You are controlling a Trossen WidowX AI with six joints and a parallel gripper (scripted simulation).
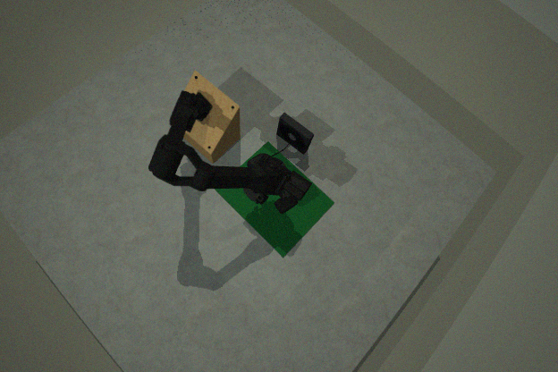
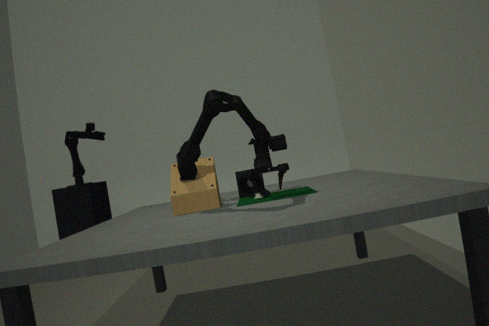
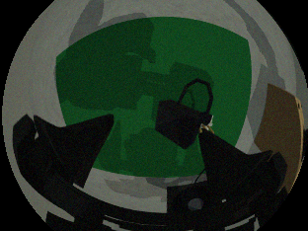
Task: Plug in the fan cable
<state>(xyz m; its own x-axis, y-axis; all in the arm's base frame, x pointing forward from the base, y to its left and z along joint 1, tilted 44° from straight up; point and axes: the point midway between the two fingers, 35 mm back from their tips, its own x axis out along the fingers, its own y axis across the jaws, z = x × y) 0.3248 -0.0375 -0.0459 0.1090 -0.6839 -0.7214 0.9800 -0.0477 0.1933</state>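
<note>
The green board (image 1: 274,198) lies flat on the table. The black fan (image 1: 295,133) stands upright just off the board's far edge, and it also shows in the side view (image 2: 248,184). In the wrist view the dark plug (image 3: 180,121) sits on the board (image 3: 158,87) with its thin cable looped above it (image 3: 196,92). A small pale spot (image 3: 208,126) touches the plug's right side; I cannot tell whether it is the header. My gripper (image 3: 157,125) is open wide and empty, with the plug lying between and ahead of the fingers, nearer the right one. In the side view the fingertips (image 2: 268,182) hang a little above the board.
The arm stands on a tan wooden block (image 1: 214,122) beside the board. A second small arm on a black box (image 2: 81,208) stands off the table at the left. The table edge (image 2: 276,231) runs along the front.
</note>
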